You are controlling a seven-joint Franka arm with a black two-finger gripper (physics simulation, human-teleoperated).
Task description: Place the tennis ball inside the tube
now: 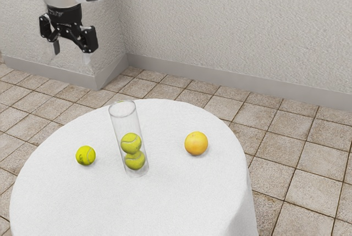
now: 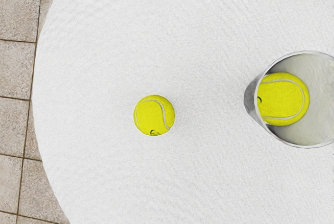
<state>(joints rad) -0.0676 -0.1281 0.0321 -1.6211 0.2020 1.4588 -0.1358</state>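
At the exterior view's left, the pincer [image 1: 71, 55] is held high with its fingers spread and nothing gripped. Next, the loose tennis ball [image 1: 85, 155] is seen on the white-covered table [image 1: 181, 197], outside and near the tube [image 1: 126, 121]; it could be sent rolling if it is brushed by one finger or pinched off-centre. In the upright clear tube, two balls [image 1: 133, 152] are stacked, with room left above. The tube could be toppled if its rim is struck by a low carry, and the ball dropped outside if released off-axis. Farther right, an orange [image 1: 196, 143] could be grasped by mistake.
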